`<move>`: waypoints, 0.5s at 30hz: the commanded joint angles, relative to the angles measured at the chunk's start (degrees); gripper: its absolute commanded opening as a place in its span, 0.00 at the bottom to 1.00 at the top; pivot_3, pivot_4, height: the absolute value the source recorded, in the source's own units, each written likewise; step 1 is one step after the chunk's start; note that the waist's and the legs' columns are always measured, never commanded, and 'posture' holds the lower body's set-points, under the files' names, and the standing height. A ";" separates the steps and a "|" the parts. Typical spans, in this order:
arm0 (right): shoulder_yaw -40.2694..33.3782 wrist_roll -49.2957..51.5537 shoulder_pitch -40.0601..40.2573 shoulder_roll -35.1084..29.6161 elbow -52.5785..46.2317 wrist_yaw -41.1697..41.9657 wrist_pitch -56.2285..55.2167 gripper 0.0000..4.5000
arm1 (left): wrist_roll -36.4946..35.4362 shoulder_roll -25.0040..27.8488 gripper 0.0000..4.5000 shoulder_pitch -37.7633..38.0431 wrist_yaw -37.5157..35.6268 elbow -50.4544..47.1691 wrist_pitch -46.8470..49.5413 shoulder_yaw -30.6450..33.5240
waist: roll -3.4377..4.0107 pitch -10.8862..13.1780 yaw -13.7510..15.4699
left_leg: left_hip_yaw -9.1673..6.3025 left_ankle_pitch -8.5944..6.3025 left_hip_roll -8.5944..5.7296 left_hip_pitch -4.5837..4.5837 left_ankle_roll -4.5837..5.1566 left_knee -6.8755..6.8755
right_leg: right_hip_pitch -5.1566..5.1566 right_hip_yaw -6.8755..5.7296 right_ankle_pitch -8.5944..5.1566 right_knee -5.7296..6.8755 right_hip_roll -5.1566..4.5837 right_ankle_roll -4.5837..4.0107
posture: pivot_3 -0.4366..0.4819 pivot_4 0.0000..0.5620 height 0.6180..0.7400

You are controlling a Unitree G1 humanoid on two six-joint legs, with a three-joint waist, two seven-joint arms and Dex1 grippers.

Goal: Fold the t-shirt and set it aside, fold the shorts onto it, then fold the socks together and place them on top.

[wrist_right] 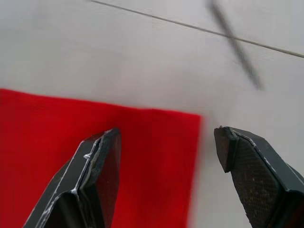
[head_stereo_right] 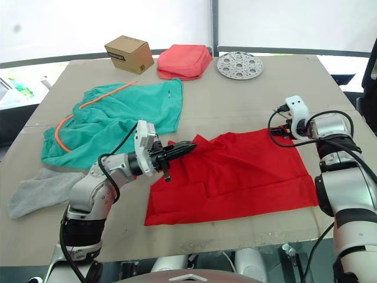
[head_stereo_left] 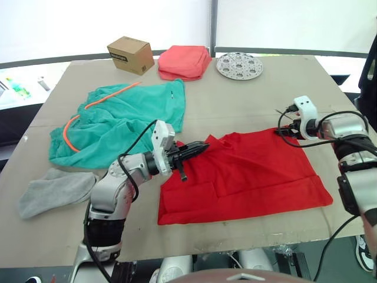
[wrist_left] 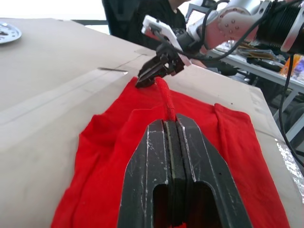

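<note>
I have the t-shirt (head_stereo_left: 247,177) spread on the near half of the table (head_stereo_left: 259,100), already partly folded, with a doubled band along its near-left edge. My left gripper (head_stereo_left: 200,148) is clamped flat on a pinch of red fabric at the shirt's far-left corner; in the left wrist view the two fingers (wrist_left: 152,161) press together with a thin ridge of cloth rising out from between them. I judge that grip is there to lift and carry this corner across for the next fold.

My right gripper (wrist_right: 166,137) sits at the shirt's far-right corner with its jaws spread wide — one finger over red cloth, the other over bare table, the hem running between them. It holds nothing yet; straddling the edge like this looks like the set-up for closing on that corner so both far corners can travel together.

The shorts (head_stereo_left: 118,121) lie crumpled to the far left of the shirt, orange cord showing, just beside it but not in the way. The socks (head_stereo_left: 56,190) rest near the table's left front edge, well apart from the work. Along the far edge sit a cardboard box (head_stereo_left: 131,54), a folded coral cloth (head_stereo_left: 184,62) and a round metal disc (head_stereo_left: 238,65) — none are in my way.

I reckon I'm mid-way through the shirt fold, nothing else started.
</note>
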 commanded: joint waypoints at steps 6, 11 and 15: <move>-2.41 -3.62 0.20 0.74 -0.35 3.73 -3.30 0.25 | -2.59 1.86 0.00 2.02 2.84 -4.78 -0.28 0.83 | 0.02 0.01 0.12 | -0.02 0.00 -0.04 0.00 0.00 0.02 | 0.01 -0.01 0.00 0.01 -0.01 0.00 | 0.48 0.27 1.00; -3.02 -5.90 0.88 -0.46 -1.01 2.87 -5.38 0.01 | -2.65 2.26 0.00 1.74 2.94 -3.78 -1.12 0.48 | 0.02 0.01 0.11 | -0.03 0.00 -0.04 0.00 -0.01 0.01 | 0.01 -0.03 0.00 0.01 0.00 -0.01 | 0.48 0.27 1.00; -3.22 -7.30 2.76 -1.80 -3.92 2.09 -6.52 0.01 | -2.27 2.51 0.00 1.36 2.60 -2.60 -2.05 -0.09 | 0.02 0.01 0.18 | -0.02 0.00 -0.05 0.00 0.00 0.01 | 0.01 -0.02 0.00 0.01 -0.02 -0.01 | 0.48 0.27 1.00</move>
